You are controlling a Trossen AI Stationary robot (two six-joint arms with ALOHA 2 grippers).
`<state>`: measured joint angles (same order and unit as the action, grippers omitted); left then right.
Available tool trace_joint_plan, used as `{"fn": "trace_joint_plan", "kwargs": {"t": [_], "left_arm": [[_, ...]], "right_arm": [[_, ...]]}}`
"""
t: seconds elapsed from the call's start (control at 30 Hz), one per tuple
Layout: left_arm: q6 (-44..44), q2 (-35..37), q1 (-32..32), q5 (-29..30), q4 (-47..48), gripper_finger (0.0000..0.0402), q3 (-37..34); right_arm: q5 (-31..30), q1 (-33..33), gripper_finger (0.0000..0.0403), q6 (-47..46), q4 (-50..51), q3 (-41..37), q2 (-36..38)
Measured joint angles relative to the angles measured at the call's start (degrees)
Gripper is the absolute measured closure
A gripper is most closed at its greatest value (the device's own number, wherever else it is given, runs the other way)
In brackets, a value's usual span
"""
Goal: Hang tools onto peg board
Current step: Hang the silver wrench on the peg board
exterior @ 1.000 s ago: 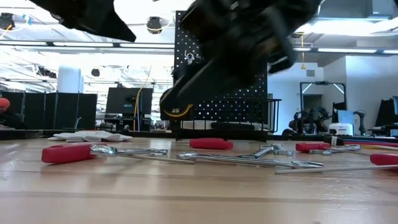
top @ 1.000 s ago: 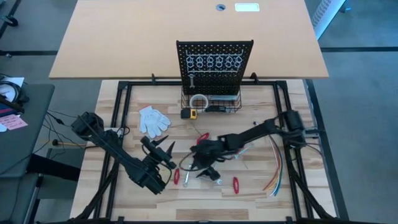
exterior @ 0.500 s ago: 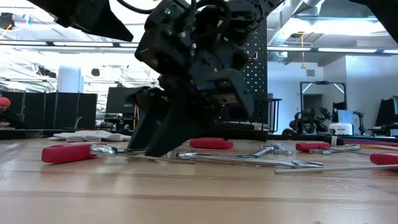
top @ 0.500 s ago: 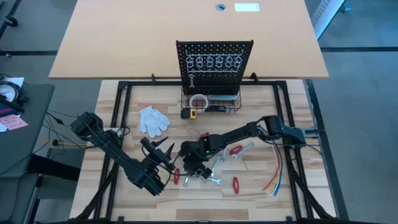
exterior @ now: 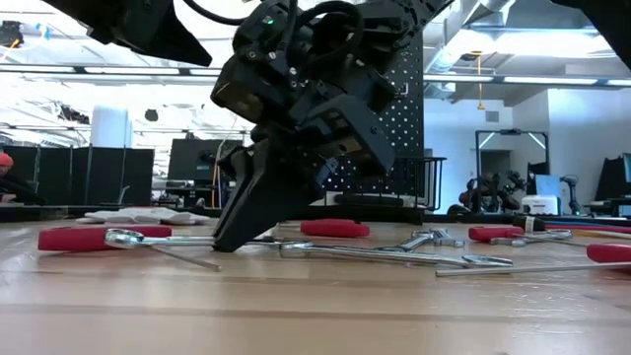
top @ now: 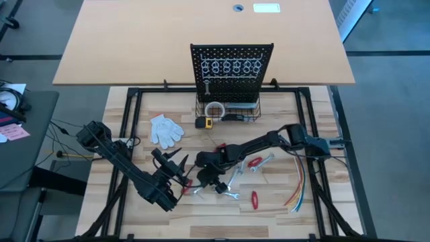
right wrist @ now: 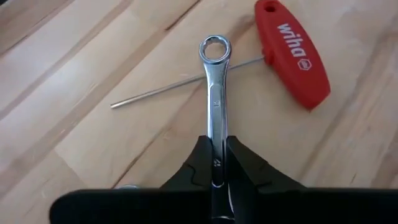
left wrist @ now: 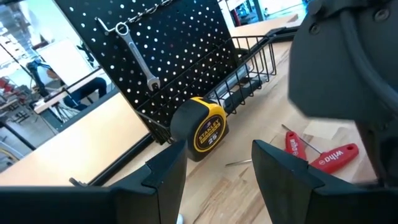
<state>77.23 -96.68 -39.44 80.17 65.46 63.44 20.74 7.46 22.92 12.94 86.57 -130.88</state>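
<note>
Fingers [right wrist: 200, 163] of the right gripper [right wrist: 217, 163]: closed on the shank of 1 silver combination wrench [right wrist: 215, 93], ring end lying forward on the wooden table [right wrist: 74, 74]. In the high view this grip sat at lower centre.

Left gripper [left wrist: 214, 162]: fingers parted, holding nothing, at lower left of the high view.

Adjacent item: 1 red T-handle hex key [right wrist: 292, 56], its thin shaft running under or beside the wrench.

Peg board [top: 232, 66]: upright at upper centre of the high view, 1 wrench [left wrist: 134, 53] already hung.

Handling note: lift straight up so the hex key is not dragged; keep the ring end clear for threading onto a hook.
</note>
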Motion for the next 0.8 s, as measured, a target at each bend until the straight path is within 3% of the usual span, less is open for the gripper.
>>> {"fn": "trace_joint_plan", "kwargs": {"t": [0.13,0.27,0.37,0.53,0.8], "left_arm": [[1.13,0.00,-0.96,-0.03,1.00,0.0224,0.00],[2.75,0.02,-1.44,0.06,1.94,0.0224,0.00],[3.00,0.02,-1.44,0.65,2.12,0.0224,0.00],[3.63,0.02,-1.28,1.48,2.09,0.0224,0.02],[4.03,0.02,-0.51,3.85,0.14,0.0224,0.04]], "right_arm": [[-3.26,-0.04,0.0378,-3.55,-6.09,-7.98,5.22],[-4.27,-0.51,0.0385,-7.74,-14.17,-19.56,13.79],[-8.34,-0.46,0.0390,-11.01,-20.40,-29.12,20.20],[-13.09,0.80,0.0390,-15.89,-37.42,-43.25,30.20],[-14.82,2.99,0.0390,-18.16,-62.76,-53.79,35.33]]}}
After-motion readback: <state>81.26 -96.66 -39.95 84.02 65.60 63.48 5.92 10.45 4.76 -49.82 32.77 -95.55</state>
